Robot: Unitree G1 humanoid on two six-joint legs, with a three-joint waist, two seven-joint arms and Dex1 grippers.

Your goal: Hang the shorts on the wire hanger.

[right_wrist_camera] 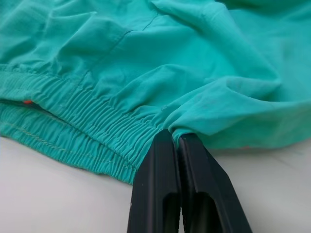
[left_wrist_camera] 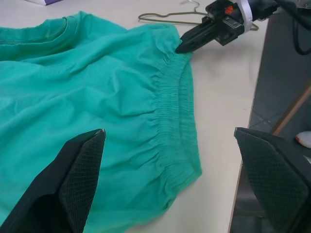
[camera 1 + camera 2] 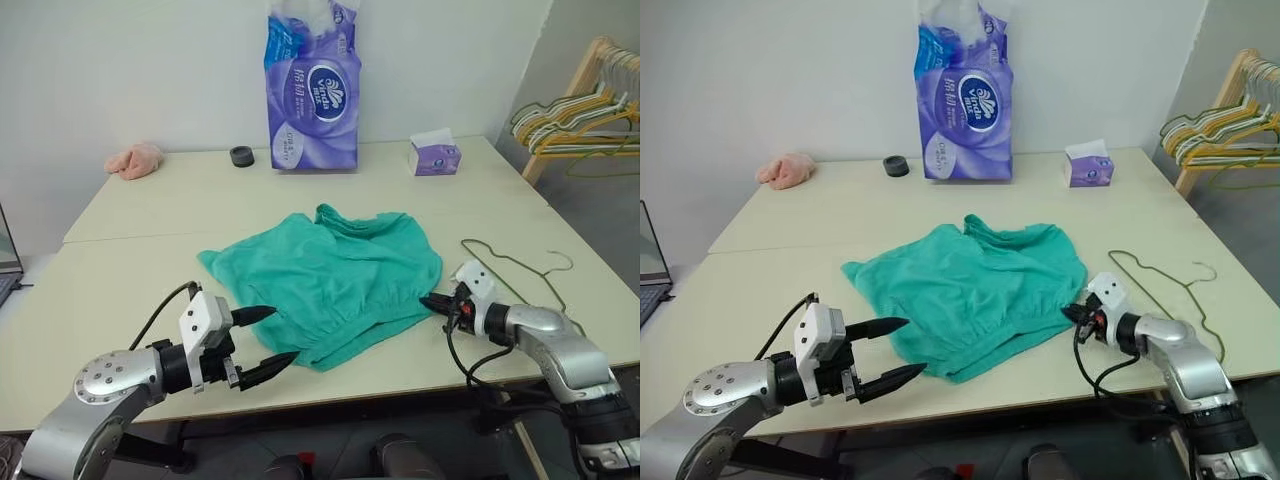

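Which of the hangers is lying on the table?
The single thin wire hanger, flat on the table right of the shorts. The bunched hangers hang on a wooden rack off the table's far right corner.

A plain white wall point(image 3: 130, 70) backs a pale cream table point(image 3: 120, 270) made of two tops pushed together — a seam runs across between them. At the right stands a wooden rack point(image 3: 585, 75) hung with a bunch of hangers point(image 3: 570, 120), over a grey floor point(image 3: 600, 215). Even, soft light falls on the tabletop; a laptop's edge point(image 3: 652, 262) shows at the left.
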